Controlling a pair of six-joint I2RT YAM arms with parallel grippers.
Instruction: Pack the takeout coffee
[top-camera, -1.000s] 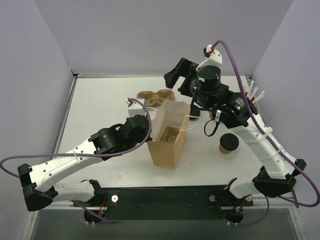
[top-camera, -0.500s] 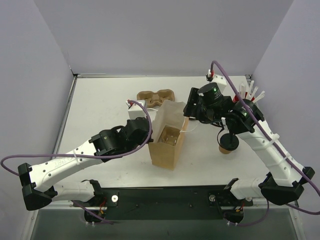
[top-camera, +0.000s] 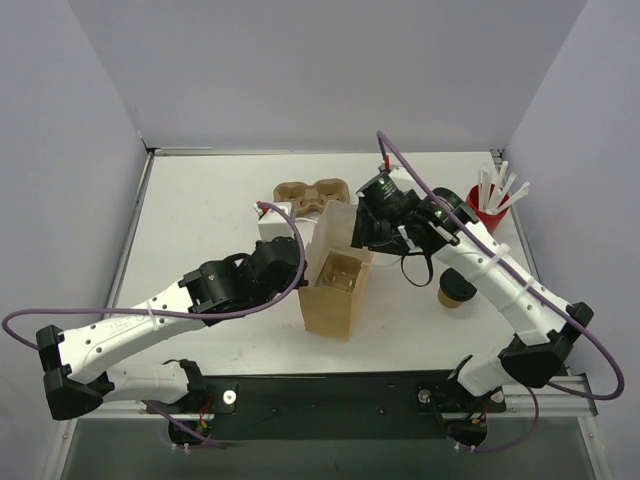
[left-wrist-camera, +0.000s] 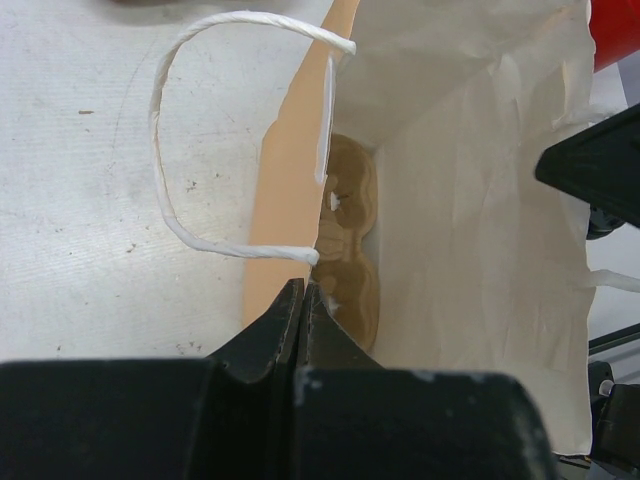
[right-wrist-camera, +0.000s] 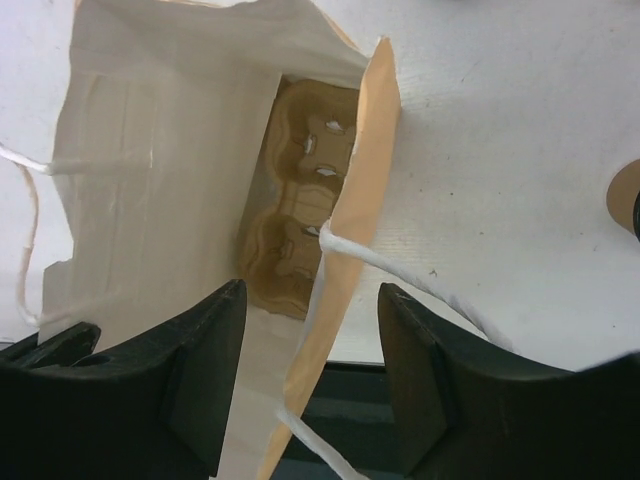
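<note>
Two tools are working the paper bag (top-camera: 328, 305) at mid-worktop (top-camera: 200, 200). My left tool (left-wrist-camera: 303, 300) is pinching the bag's left wall, jaws shut on it. My right tool (right-wrist-camera: 310, 300) is straddling the right wall, jaws apart, gripping nothing. The takeout coffee (top-camera: 457, 291) is standing upright just right of the bag, partly under my right arm (top-camera: 500, 280). It is lying toward the right and near edges from that tool, so I judge the right arm nearer.

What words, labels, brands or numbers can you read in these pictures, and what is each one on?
No text can be read in any view.
paper bag: plain, no print.
takeout coffee: no label shows.
left arm: faint grey mark on its white link, too small to read.
</note>
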